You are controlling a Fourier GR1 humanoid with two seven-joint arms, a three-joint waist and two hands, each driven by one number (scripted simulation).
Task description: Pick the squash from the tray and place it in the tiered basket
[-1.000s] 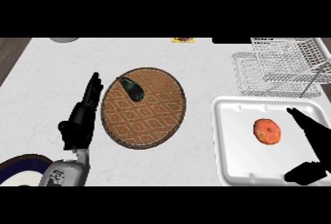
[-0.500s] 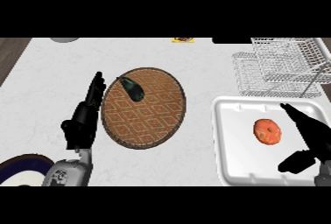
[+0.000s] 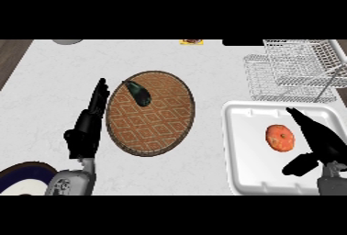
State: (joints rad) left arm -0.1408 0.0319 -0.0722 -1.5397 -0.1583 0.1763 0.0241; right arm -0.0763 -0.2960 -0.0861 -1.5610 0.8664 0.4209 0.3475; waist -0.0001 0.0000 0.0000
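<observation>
On the white tray (image 3: 237,151) at near right lies the orange squash (image 3: 280,137), with the right hand (image 3: 317,142) just to its right, fingers straight, thumb spread, holding nothing. Far right stands the wire basket (image 3: 291,73). At centre, a dark vegetable (image 3: 139,93) rests on the woven mat (image 3: 152,114); the left hand (image 3: 88,124), open and empty, lies along the mat's left edge.

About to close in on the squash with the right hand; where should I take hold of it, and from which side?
Grip the squash across its rounded middle, coming from its right, where the open right hand already sits. It lies flat on the white tray, alone and apart from the walls, so thumb and fingers could likely straddle it from above.
</observation>
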